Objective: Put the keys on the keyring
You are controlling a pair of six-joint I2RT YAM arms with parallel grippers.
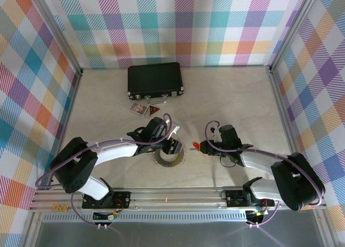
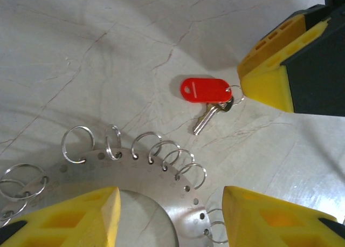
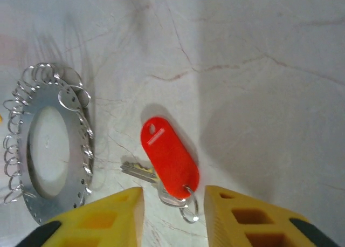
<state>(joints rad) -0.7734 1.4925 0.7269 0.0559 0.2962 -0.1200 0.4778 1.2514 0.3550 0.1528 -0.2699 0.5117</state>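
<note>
**Both end effectors parted, keys loose on the desk beside the keyring**

The keys (image 3: 170, 158), a red plastic tag with a small silver key on a thin wire loop, lie flat on the pale marbled desk (image 1: 108, 112), just right of the keyring (image 1: 168, 162) and apart from it. The keyring is a flat silver disc with a hole in its middle. Small wire rings hang from holes along its rim.

The left end effector (image 1: 173, 148) hangs over the keyring. In its wrist view the yellow fingers (image 2: 81, 214) stand wide apart, with the disc (image 2: 145, 169) lying between and below them and nothing clamped.

The right end effector (image 3: 173, 196) sits low at the keys' wire loop. Its jaws show a narrow gap and the loop lies between the fingertips, though I cannot tell if either pad touches it. The tag (image 2: 205, 89) points away toward the keyring (image 3: 48, 95).

A black case (image 1: 155, 80) rests shut at the far side of the desk, well apart from all this
</note>
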